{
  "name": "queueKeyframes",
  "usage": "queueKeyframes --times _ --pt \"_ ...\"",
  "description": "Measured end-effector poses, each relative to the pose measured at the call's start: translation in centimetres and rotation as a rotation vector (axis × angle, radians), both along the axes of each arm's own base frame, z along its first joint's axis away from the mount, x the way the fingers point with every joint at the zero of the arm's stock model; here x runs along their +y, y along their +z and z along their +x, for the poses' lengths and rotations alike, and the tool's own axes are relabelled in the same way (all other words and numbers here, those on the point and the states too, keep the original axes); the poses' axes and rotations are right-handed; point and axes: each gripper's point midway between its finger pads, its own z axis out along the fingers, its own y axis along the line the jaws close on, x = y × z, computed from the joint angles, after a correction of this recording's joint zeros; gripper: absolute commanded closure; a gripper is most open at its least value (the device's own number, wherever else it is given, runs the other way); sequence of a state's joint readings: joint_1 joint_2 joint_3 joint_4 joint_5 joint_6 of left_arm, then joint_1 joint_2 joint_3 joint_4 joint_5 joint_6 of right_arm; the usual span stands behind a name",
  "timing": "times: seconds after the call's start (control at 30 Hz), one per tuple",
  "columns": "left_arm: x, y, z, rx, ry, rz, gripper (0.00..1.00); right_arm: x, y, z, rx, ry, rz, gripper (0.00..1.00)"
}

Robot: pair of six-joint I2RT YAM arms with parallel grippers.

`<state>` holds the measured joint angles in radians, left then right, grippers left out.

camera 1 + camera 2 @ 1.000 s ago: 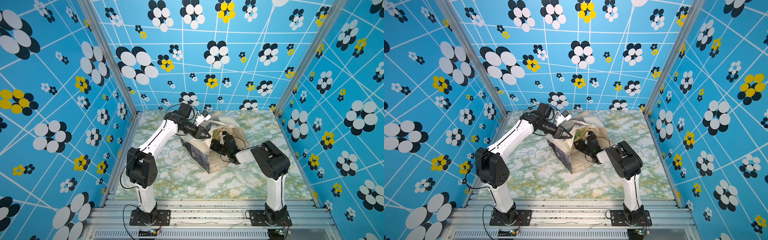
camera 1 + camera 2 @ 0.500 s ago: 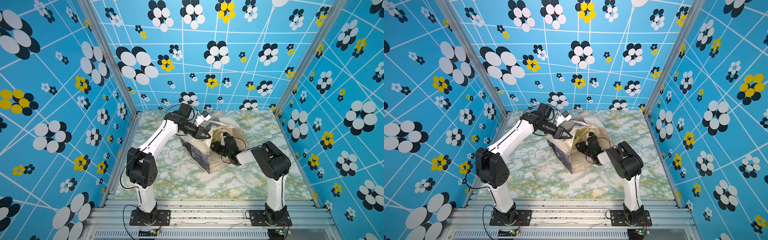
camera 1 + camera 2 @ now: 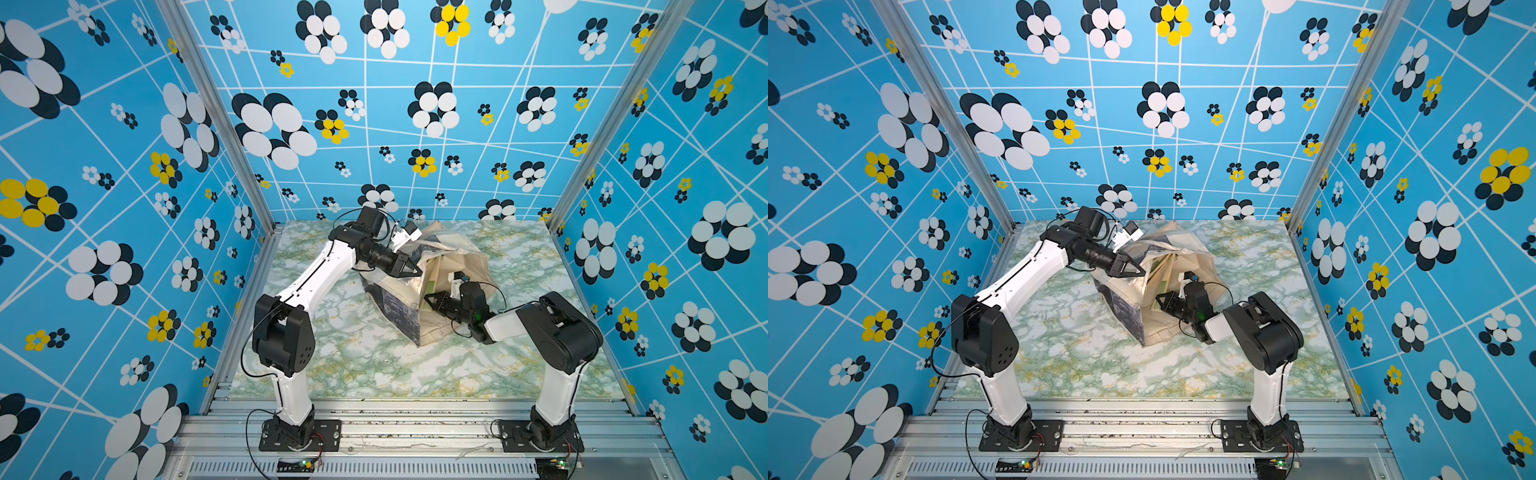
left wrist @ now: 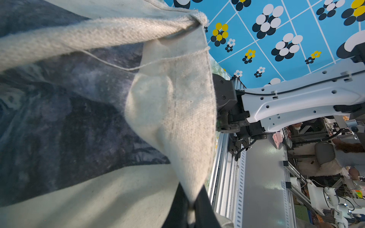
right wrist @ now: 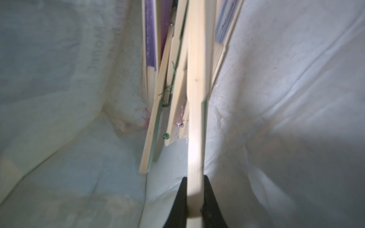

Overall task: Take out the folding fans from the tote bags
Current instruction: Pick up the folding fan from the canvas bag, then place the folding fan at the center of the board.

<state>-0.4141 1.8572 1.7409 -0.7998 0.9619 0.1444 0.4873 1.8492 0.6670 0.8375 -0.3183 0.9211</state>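
Folding fans (image 5: 178, 83): a bundle of pale bamboo sticks with purple and green edges stood inside the tote bag (image 3: 392, 307), which sat on the marbled desk (image 3: 374, 365).
Right hand (image 5: 194, 183): reached into the bag, clamped on the end of one fan (image 5: 197, 88).
Left hand (image 4: 190, 205): pinched the bag's cream rim, holding it raised.
Writing: faint print showed through the cloth, too blurred to read.

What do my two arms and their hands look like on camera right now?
Both are alike: the left arm and right arm have glossy white links between bulky black joint housings, with thin black cables looping outside. The left hand and right hand are black, tapering to pointed wedge fingers.
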Motion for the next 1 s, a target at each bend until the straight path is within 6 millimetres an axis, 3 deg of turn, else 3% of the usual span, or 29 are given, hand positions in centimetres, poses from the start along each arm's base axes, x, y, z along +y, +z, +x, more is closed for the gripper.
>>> queueKeyframes --times 0.23,0.57,0.73,0.83,1.0 --pt "-0.1 0.0 0.4 -0.018 0.008 0.001 1.0 -1.5 5.3 -3.6 -0.078 0.06 -0.043 0.92" --pt "0.0 -0.3 0.4 -0.018 0.009 0.002 1.0 -5.8 10.2 -11.0 -0.158 0.116 -0.184 0.98" --pt "0.4 -0.4 0.9 -0.018 0.02 0.004 1.0 -9.5 13.0 -14.7 -0.23 0.057 -0.252 1.0" --pt "0.8 -0.5 1.4 -0.017 0.027 0.006 1.0 -12.6 13.4 -16.1 -0.233 -0.041 -0.333 1.0" --pt "1.0 -0.4 1.4 -0.03 0.02 0.01 1.0 -16.7 13.8 -16.1 -0.171 -0.18 -0.515 1.0"
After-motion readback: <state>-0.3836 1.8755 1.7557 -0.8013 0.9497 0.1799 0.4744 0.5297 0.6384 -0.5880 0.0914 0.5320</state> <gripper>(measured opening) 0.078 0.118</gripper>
